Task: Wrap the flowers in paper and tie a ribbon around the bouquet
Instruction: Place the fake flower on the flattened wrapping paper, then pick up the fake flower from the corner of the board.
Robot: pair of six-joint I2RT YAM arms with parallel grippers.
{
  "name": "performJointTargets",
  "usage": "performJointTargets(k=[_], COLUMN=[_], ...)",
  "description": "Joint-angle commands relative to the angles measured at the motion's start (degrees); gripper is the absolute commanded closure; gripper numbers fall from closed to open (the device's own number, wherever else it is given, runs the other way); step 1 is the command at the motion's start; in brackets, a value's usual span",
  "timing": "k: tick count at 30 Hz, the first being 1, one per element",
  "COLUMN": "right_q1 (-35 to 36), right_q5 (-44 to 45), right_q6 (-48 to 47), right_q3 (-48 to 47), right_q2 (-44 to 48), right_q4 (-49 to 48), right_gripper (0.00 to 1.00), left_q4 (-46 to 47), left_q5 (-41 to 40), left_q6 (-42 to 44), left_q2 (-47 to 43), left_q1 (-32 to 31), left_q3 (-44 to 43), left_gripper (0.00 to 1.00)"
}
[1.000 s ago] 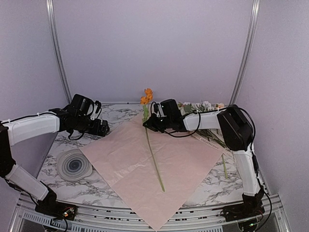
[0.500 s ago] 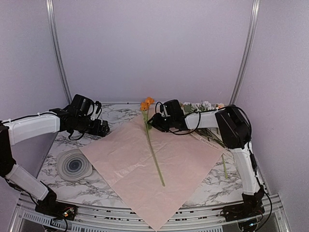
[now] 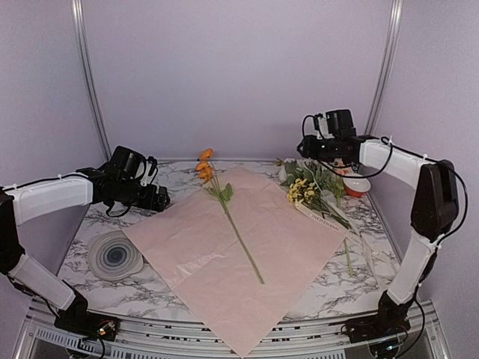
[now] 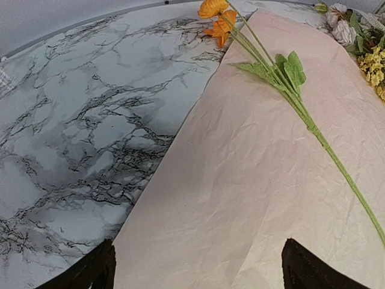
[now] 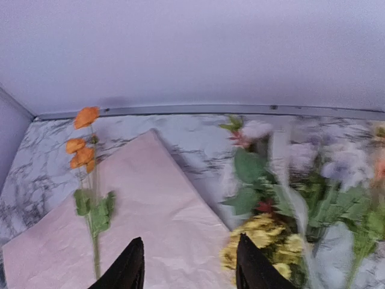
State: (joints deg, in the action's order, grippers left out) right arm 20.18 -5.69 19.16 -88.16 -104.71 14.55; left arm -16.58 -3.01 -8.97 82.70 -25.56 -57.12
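The pink paper (image 3: 247, 262) lies spread like a diamond on the marble table. One orange flower (image 3: 204, 164) lies across it, its stem (image 3: 241, 238) running toward the front; the blossoms rest just off the paper's back edge (image 4: 214, 11). More of the flowers (image 3: 310, 187), yellow and whitish, lie in a bunch at the back right. A pale strip (image 3: 326, 218) beside their stems looks like the ribbon. My right gripper (image 3: 303, 146) hangs open and empty above that bunch (image 5: 189, 268). My left gripper (image 3: 162, 200) stands wide open over the paper's left edge (image 4: 198, 274).
A round grey ringed disc (image 3: 114, 256) sits at the front left. A small red-and-white bowl (image 3: 356, 185) stands at the back right, just to the right of the flower bunch. The back wall and two slanted metal rails (image 3: 88, 82) close in the table.
My right gripper opened and let the orange flower drop onto the paper, then swung up and to the back right. The flower's head now lies further left. The left arm stayed still.
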Motion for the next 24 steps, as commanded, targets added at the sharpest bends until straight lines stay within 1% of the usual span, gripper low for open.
performJointTargets(k=[1, 4, 7, 10, 12, 16, 20, 23, 24], right_q1=[-9.01, -12.77, -15.13, -17.31, -17.52, -17.63, -17.71, -17.94, -18.11], right_q5=[12.83, 14.44, 15.9, 14.71, 15.49, 13.48, 13.26, 12.51, 12.87], right_q6=[-8.5, -9.66, -10.56, -10.44, -10.57, -10.43, -10.1, -10.55, -10.62], right_q3=[4.27, 3.48, 1.74, 1.69, 2.46, 1.82, 2.67, 4.0, 5.0], right_q2=[-1.32, -3.73, -7.26, -10.16, -11.98, -16.13, -17.36, -16.88, -16.29], right_q4=[12.23, 13.36, 15.12, 14.96, 13.66, 13.57, 12.11, 10.84, 9.8], right_gripper=[0.43, 0.37, 0.37, 0.44, 0.47, 0.55, 0.64, 0.67, 0.71], left_q4=[-0.08, -0.15, -0.26, -0.3, -0.38, -0.45, -0.82, -0.95, -0.98], left_q5=[-0.32, -0.27, -0.54, -0.87, -0.57, -0.32, -0.32, -0.38, -0.34], left_q6=[0.34, 0.4, 0.6, 0.62, 0.58, 0.62, 0.58, 0.7, 0.79], left_q2=[0.95, 1.38, 1.52, 1.84, 2.09, 2.87, 3.04, 2.39, 2.24], left_q1=[-0.22, -0.22, -0.27, -0.33, -0.43, -0.41, -0.55, -0.71, -0.89], left_q3=[0.04, -0.08, -0.1, -0.13, -0.22, -0.51, -0.69, -0.54, -0.49], left_gripper=[0.03, 0.03, 0.03, 0.03, 0.03, 0.03, 0.03, 0.03, 0.03])
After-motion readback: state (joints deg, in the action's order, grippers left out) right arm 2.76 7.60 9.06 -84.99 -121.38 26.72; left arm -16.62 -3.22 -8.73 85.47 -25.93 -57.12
